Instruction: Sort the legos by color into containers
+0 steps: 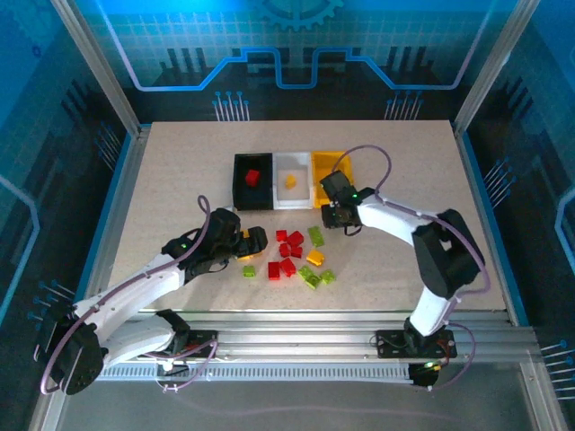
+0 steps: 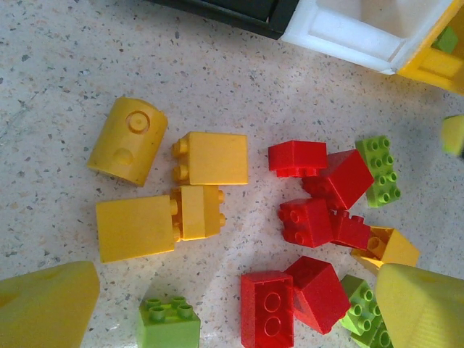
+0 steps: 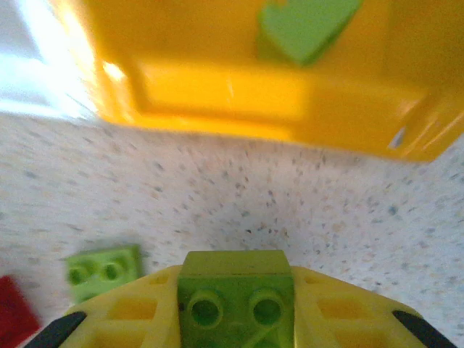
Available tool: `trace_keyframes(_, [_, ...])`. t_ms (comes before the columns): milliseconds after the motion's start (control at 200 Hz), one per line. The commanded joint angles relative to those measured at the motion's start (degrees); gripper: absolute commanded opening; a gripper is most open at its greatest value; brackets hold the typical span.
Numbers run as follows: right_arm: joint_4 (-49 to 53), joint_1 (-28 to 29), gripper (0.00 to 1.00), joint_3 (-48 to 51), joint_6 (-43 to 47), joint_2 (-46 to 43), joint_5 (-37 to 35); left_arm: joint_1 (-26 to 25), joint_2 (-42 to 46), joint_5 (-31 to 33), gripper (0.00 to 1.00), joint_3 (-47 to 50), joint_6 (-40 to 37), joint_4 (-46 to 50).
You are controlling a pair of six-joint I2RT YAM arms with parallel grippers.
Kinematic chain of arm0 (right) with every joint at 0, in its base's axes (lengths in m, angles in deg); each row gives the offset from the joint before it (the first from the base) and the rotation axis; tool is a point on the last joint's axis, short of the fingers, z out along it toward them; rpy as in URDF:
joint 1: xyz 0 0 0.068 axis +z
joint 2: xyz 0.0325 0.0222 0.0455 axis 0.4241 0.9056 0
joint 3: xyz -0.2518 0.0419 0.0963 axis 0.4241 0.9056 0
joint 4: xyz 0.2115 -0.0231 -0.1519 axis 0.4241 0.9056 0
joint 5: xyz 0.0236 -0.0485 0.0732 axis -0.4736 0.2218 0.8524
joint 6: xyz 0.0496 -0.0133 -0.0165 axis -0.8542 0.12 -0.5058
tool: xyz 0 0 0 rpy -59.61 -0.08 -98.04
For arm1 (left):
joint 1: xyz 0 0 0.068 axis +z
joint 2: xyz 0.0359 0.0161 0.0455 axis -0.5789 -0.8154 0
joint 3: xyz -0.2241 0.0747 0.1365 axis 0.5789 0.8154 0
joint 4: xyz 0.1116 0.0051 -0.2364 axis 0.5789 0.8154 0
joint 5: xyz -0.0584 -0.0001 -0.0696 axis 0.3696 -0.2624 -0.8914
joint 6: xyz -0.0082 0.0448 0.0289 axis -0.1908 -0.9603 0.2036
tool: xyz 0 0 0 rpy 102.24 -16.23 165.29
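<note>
1. Left jaws were open, over the loose pile of small glossy plastic bricks point(image 1: 287, 266) (red, yellow-orange, lime green) on the speckled surface point(image 1: 180, 162).
2. Right jaws were closed on one lime green brick point(image 3: 235, 297), just short of the bins.
3. Far row, side by side and touching: black rectangular plastic bin point(image 1: 239, 184) held one red brick point(image 1: 252, 177), white bin point(image 1: 283, 169) one yellow-orange brick point(image 1: 290, 180), yellow-orange bin point(image 1: 328, 162) one green brick point(image 3: 304, 25).

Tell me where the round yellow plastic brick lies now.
In the left wrist view, the round yellow plastic brick lies at the upper left, just left of a square yellow plastic brick.
</note>
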Motion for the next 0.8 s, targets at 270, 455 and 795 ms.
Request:
trace_keyframes(270, [3.3,-4.7,0.34,-16.7,1.1,6.6,-1.9,0.5,1.4,0.0,0.99,0.3,-0.1,1.4])
trace_keyframes(455, [6.4,-6.4,0.41,-25.6,0.8,14.1,-3.0,0.7,3.2,0.9,0.99,0.4,0.0,3.1])
trace_keyframes(795, [5.2,-5.7,0.65,-24.6,1.7,10.2,-0.9,1.6,4.1,1.3,0.99,0.3,0.0,4.0])
